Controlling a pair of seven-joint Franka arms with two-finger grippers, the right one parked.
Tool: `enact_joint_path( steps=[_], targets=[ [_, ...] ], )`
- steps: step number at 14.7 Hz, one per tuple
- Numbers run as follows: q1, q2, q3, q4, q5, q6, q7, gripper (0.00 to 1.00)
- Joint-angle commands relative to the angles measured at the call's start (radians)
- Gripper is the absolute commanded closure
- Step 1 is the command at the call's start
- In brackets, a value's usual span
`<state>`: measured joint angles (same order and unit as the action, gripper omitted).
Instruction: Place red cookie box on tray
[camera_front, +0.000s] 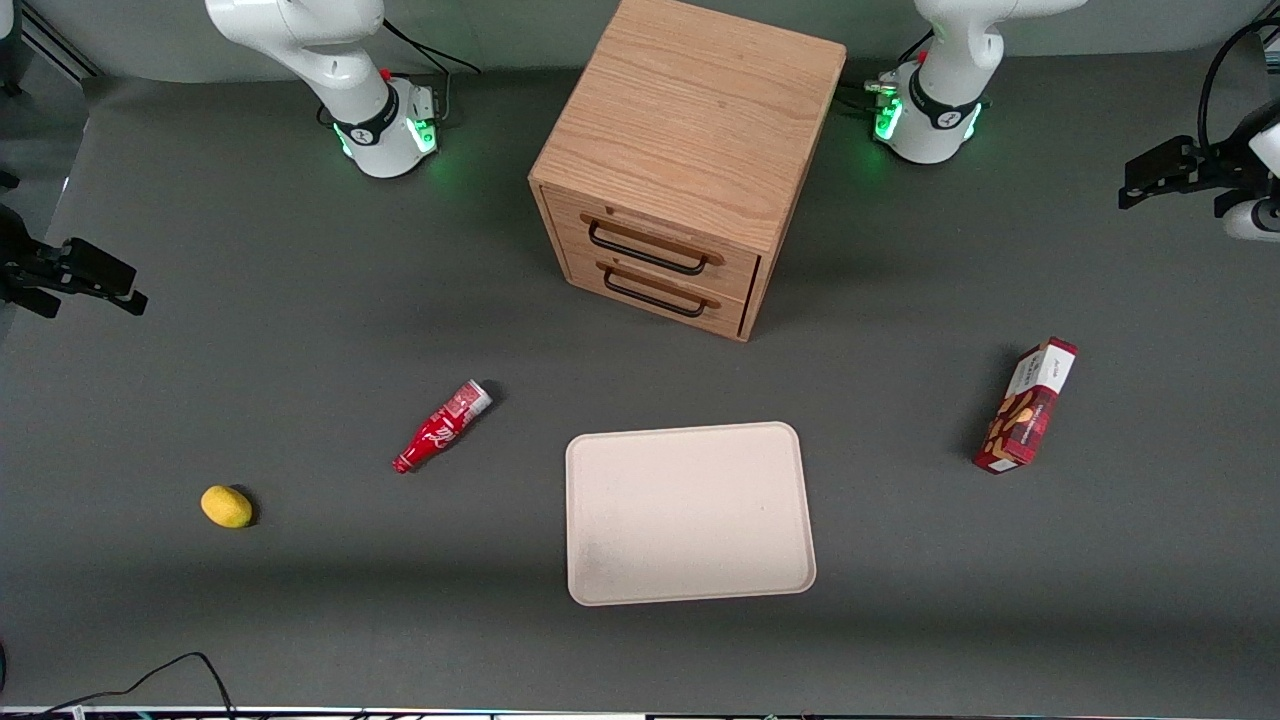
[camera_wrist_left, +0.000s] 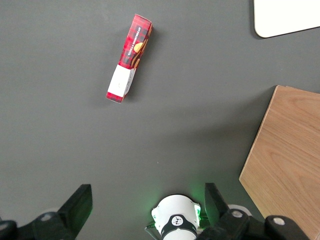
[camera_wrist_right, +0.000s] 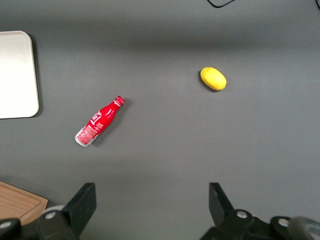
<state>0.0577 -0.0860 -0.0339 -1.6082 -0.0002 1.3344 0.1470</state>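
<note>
Above the table, open fingers (camera_wrist_left: 147, 210); red cookie box (camera_front: 1027, 405) off tray (camera_front: 688, 513).

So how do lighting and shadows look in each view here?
Front view: even light, soft shadows beside the cookie box and drawer cabinet, tray not glaring. Left wrist view: box sharp; open hand, high over the table, dark. Right wrist view: evenly lit.

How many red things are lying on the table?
2. The red cookie box lies toward the working arm's end, apart from the tray; the red bottle lies toward the parked arm's end. The gripper hangs open, high above the table.
</note>
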Motion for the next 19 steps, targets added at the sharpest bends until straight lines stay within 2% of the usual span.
enact_joint_path(
  steps=[1,9,12,15,19],
  targets=[
    [0.005,0.008,-0.003,0.027,-0.014,-0.023,-0.006,0.00],
    [0.005,0.014,-0.003,0.051,-0.015,-0.020,0.003,0.00],
    [0.008,0.046,0.009,0.109,-0.012,-0.011,0.017,0.00],
    [0.011,0.084,0.064,0.154,-0.015,-0.006,0.168,0.00],
    [0.013,0.141,0.111,0.142,-0.012,0.040,0.386,0.00]
  ],
)
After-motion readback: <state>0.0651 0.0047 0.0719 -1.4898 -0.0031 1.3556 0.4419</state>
